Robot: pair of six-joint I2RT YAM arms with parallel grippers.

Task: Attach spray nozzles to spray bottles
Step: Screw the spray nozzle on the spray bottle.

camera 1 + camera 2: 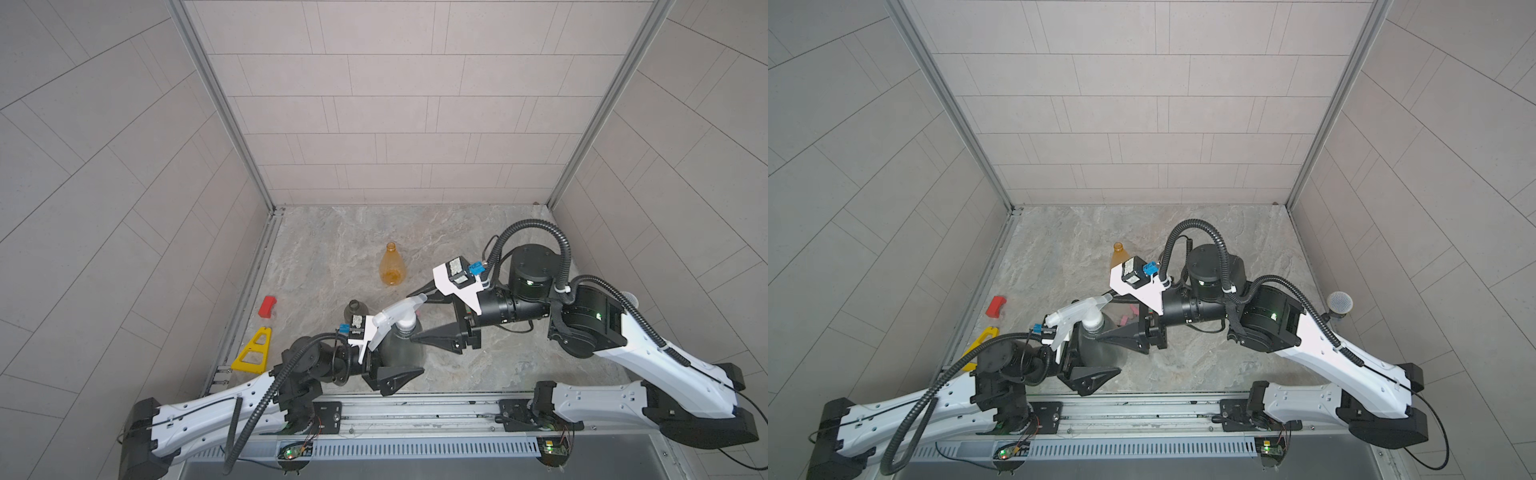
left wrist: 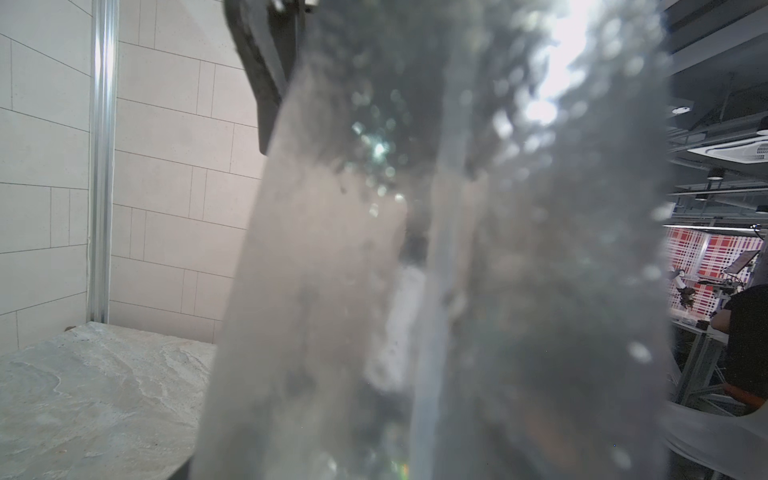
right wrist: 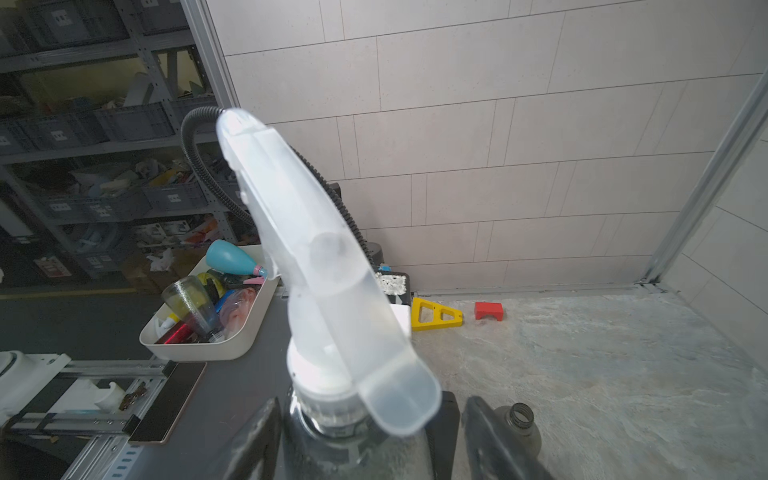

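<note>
Up front, both top views show the left gripper (image 1: pixel 409 352) clamping a smoky grey cone-shaped plastic bottle (image 1: pixel 401 347) topped by a translucent white trigger spray nozzle (image 1: pixel 395 319). The right gripper (image 1: pixel 411 318) straddles its neck, jaws apart. An orange-amber plastic bottle (image 1: pixel 391 268) stands behind. Left wrist: that grey bottle (image 2: pixel 457 249) fills the view. Right wrist: a white plastic tray (image 3: pixel 199 354) in the background holds assorted bottles.

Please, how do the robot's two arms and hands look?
The left arm and right arm have white shells, black joints and black ribbed hoses. The left hand and right hand have black wedge-shaped fingers; behind each sits a white bracket with a blue plug.
</note>
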